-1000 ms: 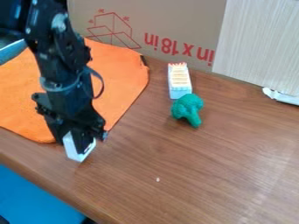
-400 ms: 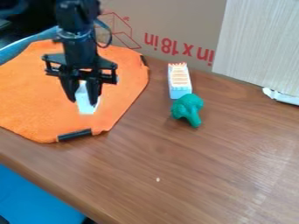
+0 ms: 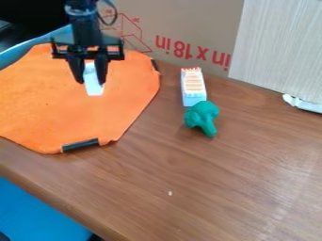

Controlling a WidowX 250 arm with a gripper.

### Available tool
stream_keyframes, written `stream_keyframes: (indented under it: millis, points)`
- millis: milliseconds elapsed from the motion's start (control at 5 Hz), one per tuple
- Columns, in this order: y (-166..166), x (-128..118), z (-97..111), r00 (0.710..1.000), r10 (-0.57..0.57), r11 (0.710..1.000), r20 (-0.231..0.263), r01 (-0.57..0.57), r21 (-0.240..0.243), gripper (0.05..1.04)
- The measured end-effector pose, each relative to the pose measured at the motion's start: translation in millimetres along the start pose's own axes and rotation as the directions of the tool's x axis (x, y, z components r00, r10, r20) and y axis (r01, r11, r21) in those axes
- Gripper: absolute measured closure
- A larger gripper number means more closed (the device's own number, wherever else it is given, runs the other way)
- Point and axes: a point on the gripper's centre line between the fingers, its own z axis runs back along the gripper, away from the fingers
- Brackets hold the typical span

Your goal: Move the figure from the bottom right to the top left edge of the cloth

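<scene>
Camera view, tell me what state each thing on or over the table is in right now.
Gripper: closed on the white block
White block: held, over the cloth
Orange cloth: spread out
Toy broccoli: lying down, unheld
Striped box: unheld, beside the broccoli

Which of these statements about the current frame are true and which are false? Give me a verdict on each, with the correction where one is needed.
1. The pincer grips a white block. True.
2. The broccoli lies on the cloth. False: it lies on the table, to the right of the cloth in the view.
3. A black strip sits at the cloth's lower edge. True.
4. The small box is nearer the camera than the broccoli. False: it is behind the broccoli.
5. The cloth is blue. False: it is orange.
6. In the view, the white block appears against the cloth. True.
</scene>
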Motion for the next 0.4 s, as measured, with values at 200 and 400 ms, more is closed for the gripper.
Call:
stream_keyframes:
  millis: [200, 400]
  points:
    - [4.0, 28.5, -1.7, 0.997, 0.078, 0.997, 0.008, -0.078, 0.003, 0.661]
    - [9.8, 48.9, -11.3, 0.992, 0.125, 0.992, 0.018, -0.125, 0.026, 0.661]
